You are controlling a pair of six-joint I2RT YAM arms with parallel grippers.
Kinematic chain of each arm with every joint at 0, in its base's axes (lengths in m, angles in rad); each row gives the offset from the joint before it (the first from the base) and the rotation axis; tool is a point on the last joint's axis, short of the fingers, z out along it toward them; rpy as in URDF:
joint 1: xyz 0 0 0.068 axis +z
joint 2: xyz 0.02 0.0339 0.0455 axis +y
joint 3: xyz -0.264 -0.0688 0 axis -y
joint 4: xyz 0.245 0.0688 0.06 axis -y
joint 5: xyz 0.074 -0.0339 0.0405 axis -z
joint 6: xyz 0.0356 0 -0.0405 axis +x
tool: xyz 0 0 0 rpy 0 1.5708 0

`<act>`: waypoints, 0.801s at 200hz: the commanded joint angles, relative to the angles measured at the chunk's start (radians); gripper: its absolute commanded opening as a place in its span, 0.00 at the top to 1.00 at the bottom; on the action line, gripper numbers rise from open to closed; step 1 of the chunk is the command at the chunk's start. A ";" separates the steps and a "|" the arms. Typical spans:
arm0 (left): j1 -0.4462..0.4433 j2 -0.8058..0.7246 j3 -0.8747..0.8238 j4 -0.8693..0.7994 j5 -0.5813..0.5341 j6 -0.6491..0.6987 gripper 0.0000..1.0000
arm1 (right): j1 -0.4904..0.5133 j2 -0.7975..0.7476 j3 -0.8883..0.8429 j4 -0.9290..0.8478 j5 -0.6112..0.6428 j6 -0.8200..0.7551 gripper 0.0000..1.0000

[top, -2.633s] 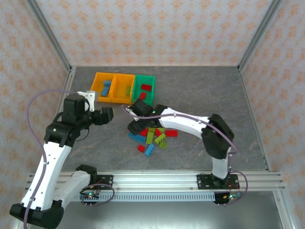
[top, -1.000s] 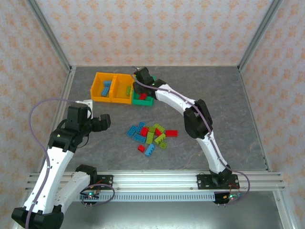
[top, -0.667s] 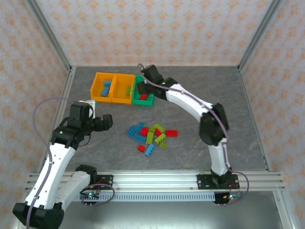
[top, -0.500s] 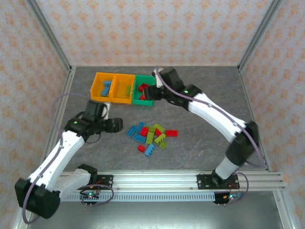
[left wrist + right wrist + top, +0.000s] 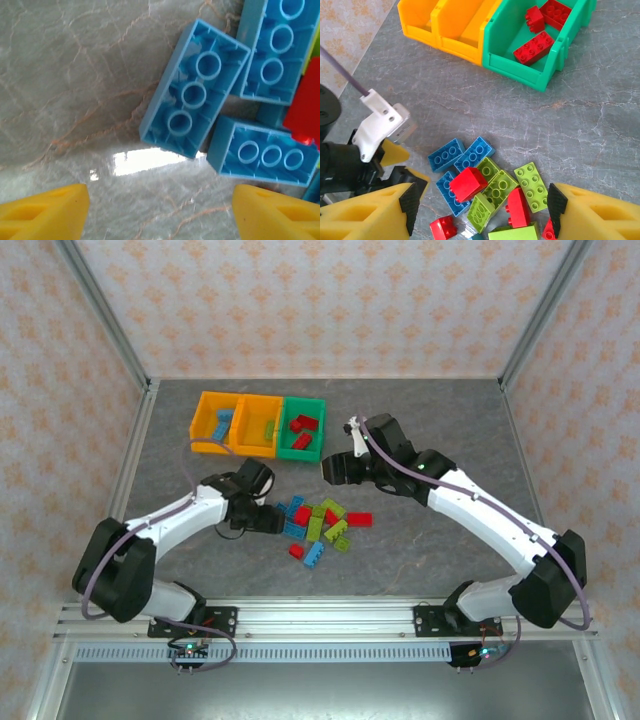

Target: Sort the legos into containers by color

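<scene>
— Now, which piece is the coming grasp aimed at, and by which arm?

— An overturned blue brick [image 5: 195,90] is seen just ahead of the left gripper [image 5: 160,212], on the near side of the green bin [image 5: 302,401]. The yellow fingers [image 5: 45,210] are held apart and nothing is caught between them. That arm is judged the nearer one.

— How is the brick laid?

— Its long axis runs on a slant across the line between the fingers, so a small turn of the wrist is probably called for. Its hollow underside is turned up, with three round tubes inside thin walls of glossy moulded plastic. Two more blue bricks are touching it on the side away from the gripper.

— And beyond that?

— The lego pile [image 5: 318,523] of blue, red and lime pieces is spread on the grey veined table [image 5: 450,430], nearer than the green bin. The right gripper [image 5: 335,468] is held above the table just right of the green bin, with its jaws spread and empty. Red bricks [image 5: 535,47] are lying inside the green bin. Two orange-yellow bins [image 5: 238,397] are joined to its left.
</scene>
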 commanded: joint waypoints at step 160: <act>0.001 0.231 0.086 0.129 -0.130 0.000 0.56 | 0.015 -0.013 0.046 -0.057 -0.004 0.041 0.29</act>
